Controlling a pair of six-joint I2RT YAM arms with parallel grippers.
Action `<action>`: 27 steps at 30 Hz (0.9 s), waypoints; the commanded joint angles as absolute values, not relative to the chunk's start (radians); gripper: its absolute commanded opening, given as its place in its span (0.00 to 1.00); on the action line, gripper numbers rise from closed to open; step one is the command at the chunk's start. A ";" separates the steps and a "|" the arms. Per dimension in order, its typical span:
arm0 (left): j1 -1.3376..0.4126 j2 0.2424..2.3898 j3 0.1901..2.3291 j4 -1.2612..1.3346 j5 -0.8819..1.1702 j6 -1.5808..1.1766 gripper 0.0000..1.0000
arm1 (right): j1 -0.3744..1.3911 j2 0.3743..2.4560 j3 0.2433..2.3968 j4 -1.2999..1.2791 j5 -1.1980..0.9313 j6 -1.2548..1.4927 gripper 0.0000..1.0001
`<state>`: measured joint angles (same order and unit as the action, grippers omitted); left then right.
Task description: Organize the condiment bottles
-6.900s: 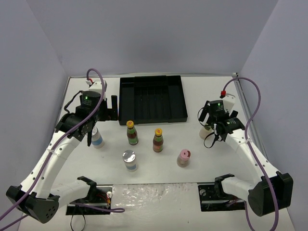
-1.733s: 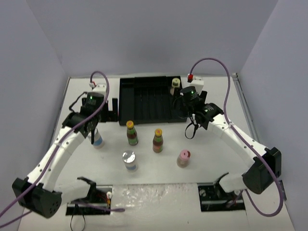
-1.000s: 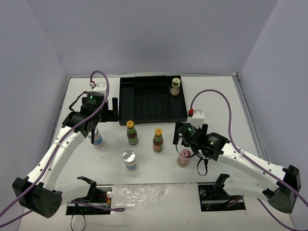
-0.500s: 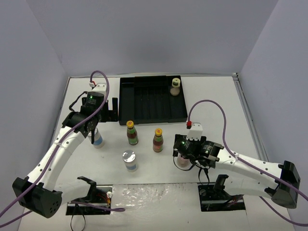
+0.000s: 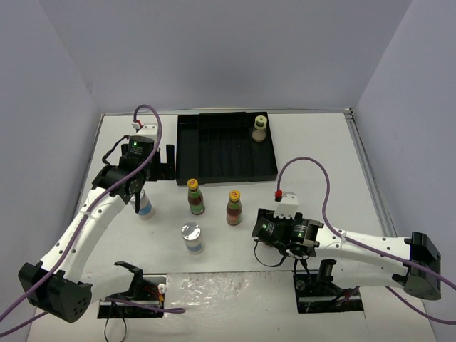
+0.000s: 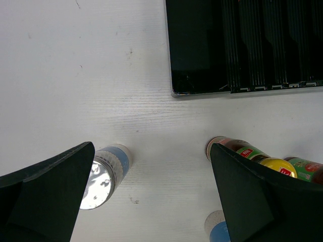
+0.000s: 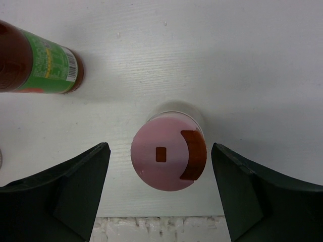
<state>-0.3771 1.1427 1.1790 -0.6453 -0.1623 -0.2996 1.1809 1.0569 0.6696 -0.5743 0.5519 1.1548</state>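
My right gripper (image 7: 160, 151) is open and straddles the pink-capped bottle (image 7: 168, 158), which stands upright between the fingers without touching them. In the top view the gripper (image 5: 273, 231) hides this bottle. My left gripper (image 6: 151, 151) is open and empty above the table, and in the top view (image 5: 137, 194) it hovers by a silver-capped jar (image 5: 145, 206), which also shows in the left wrist view (image 6: 103, 174). Two slim bottles (image 5: 195, 197) (image 5: 234, 207) stand mid-table. The second silver-capped jar (image 5: 192, 237) stands in front of them. The cream bottle (image 5: 260, 128) stands in the tray's far right corner.
The black ridged tray (image 5: 221, 146) lies at the back centre and shows in the left wrist view (image 6: 202, 50). A slim bottle (image 7: 40, 65) stands just left of my right gripper. A white foam strip (image 5: 228, 288) lies along the near edge.
My right arm left the cream bottle in the tray, swung back to the front and came down over the pink-capped bottle. My left arm has barely moved.
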 commanded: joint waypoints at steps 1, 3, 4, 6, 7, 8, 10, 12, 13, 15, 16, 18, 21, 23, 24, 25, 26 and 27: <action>-0.371 1.131 1.206 -0.600 -0.172 -0.307 0.97 | 1.190 1.069 0.658 -0.606 0.655 1.252 0.78; -0.370 1.131 1.206 -0.600 -0.172 -0.308 0.97 | 1.191 1.063 0.653 -0.605 0.671 1.265 0.77; -0.370 1.131 1.206 -0.600 -0.172 -0.307 0.97 | 1.190 1.058 0.652 -0.604 0.677 1.272 0.76; -0.371 1.131 1.205 -0.600 -0.173 -0.308 0.97 | 1.191 1.055 0.651 -0.605 0.684 1.274 0.72; -0.370 1.132 1.204 -0.600 -0.173 -0.308 0.97 | 1.192 1.054 0.652 -0.606 0.686 1.276 0.70; -0.371 1.133 1.205 -0.601 -0.173 -0.307 0.97 | 1.192 1.055 0.652 -0.605 0.686 1.275 0.68; -0.371 1.134 1.206 -0.601 -0.174 -0.307 0.97 | 1.190 1.054 0.652 -0.606 0.684 1.274 0.62; -0.371 1.134 1.206 -0.601 -0.175 -0.307 0.97 | 1.190 1.054 0.650 -0.606 0.681 1.270 0.52; -0.371 1.134 1.206 -0.601 -0.175 -0.308 0.97 | 1.190 1.053 0.650 -0.606 0.679 1.269 0.47; -0.371 1.134 1.204 -0.601 -0.175 -0.308 0.97 | 1.193 1.048 0.650 -0.604 0.675 1.267 0.37; -0.370 1.134 1.204 -0.601 -0.176 -0.308 0.97 | 1.195 1.047 0.650 -0.604 0.674 1.266 0.29; -0.371 1.135 1.204 -0.600 -0.176 -0.307 0.97 | 1.197 1.044 0.652 -0.606 0.672 1.263 0.16; -0.371 1.137 1.206 -0.600 -0.177 -0.307 0.97 | 1.197 1.041 0.656 -0.605 0.673 1.260 0.01; -0.371 1.137 1.205 -0.600 -0.176 -0.307 0.97 | 1.197 1.039 0.676 -0.605 0.684 1.251 0.00; -0.371 1.137 1.204 -0.600 -0.177 -0.306 0.97 | 1.198 1.039 0.690 -0.607 0.694 1.246 0.00; -0.371 1.137 1.204 -0.600 -0.178 -0.305 0.97 | 1.198 1.041 0.708 -0.613 0.709 1.238 0.00; -0.371 1.137 1.204 -0.601 -0.178 -0.305 0.97 | 1.198 1.044 0.734 -0.622 0.729 1.231 0.00; -0.371 1.136 1.204 -0.601 -0.179 -0.306 0.97 | 1.197 1.049 0.762 -0.631 0.751 1.220 0.00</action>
<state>-0.3775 1.1427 1.1790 -0.6453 -0.1625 -0.2993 1.1882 1.0555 0.6563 -0.5978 0.6320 1.2285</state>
